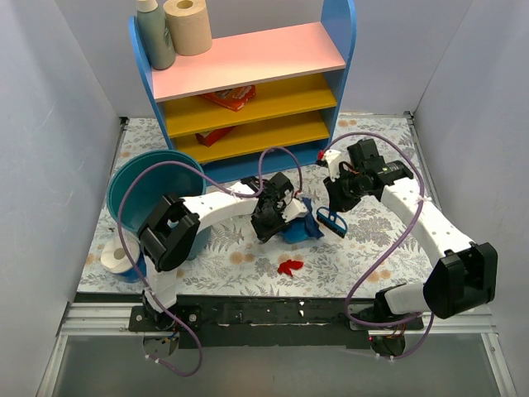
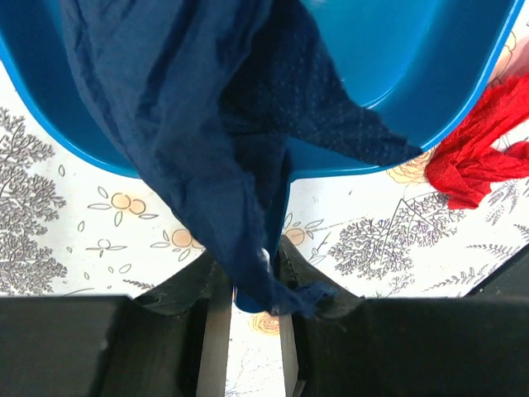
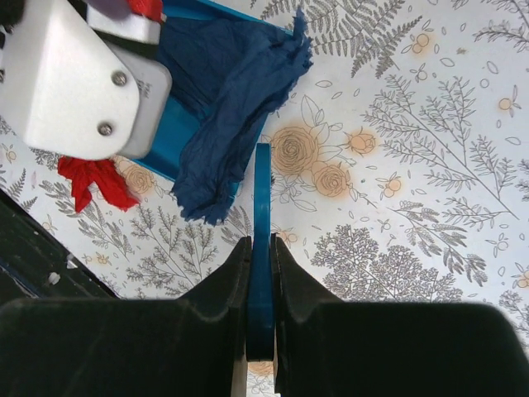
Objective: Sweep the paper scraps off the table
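The paper scraps look light, soft and crumpled. They would skid or flick away easily, so they are probably better nudged with bristles than pinched, and the grip belongs on the tools' handles. The red scrap point(image 1: 289, 265) lies loose on the bench point(image 3: 413, 207) at lower centre of the overhead view, just below the dustpan point(image 1: 304, 230). The dark blue scrap point(image 3: 231, 107) is draped in the dustpan and spills over its edge. The left fingers point(image 2: 302, 273) are narrow, clamped on the dustpan's handle with a fold of the dark blue scrap caught between them. The right fingers point(image 3: 237, 269) are pinched nearly shut on the thin handle of the brush point(image 3: 262, 190), right of the dustpan.
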`<state>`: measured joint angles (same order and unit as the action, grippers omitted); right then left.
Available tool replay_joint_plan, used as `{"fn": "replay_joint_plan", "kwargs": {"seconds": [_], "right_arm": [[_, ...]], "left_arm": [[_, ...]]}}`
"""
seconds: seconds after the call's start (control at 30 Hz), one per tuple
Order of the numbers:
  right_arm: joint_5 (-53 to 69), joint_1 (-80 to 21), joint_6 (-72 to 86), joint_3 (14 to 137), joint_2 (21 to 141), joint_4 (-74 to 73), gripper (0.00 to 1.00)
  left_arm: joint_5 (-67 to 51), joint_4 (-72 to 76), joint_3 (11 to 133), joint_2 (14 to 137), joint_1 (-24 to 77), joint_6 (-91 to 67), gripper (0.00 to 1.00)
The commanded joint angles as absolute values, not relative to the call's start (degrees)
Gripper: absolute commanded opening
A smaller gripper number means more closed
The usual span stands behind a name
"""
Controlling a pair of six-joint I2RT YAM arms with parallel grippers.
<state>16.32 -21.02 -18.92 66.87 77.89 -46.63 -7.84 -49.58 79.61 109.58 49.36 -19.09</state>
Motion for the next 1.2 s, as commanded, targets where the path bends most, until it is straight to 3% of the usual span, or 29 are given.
{"fn": "replay_joint_plan", "kwargs": {"seconds": [0.0, 0.2, 0.4, 0.53, 0.97, 1.17], "right_arm": [[15.56, -20.57, -20.39, 69.96, 76.38, -47.46, 0.01], [17.21, -20.04, -22.22, 73.65, 74.63, -47.46, 0.01], [36.62, -20.65, -27.76, 68.39, 65.05, -45.17, 0.01], [40.42, -22.32, -33.55, 63.99, 62.49, -49.47, 0.01], [39.20, -35.05, -39.82, 55.11, 69.52, -48.44, 0.01], [33.49, -38.50, -25.77, 53.53, 73.91, -39.56, 0.01]], "left_arm": [[-12.04, -45.88, 78.22, 102.83, 48.08, -18.28, 0.00], [-10.47, -45.53, 77.26, 101.87, 46.85, -18.98, 0.00], [-8.53, -46.58, 74.45, 98.97, 44.65, -19.34, 0.00], [-7.30, -46.93, 71.90, 97.30, 43.42, -19.51, 0.00], [-5.19, -47.11, 68.55, 96.06, 38.23, -19.16, 0.00], [-4.04, -47.46, 67.07, 95.10, 37.53, -18.63, 0.00]]}}
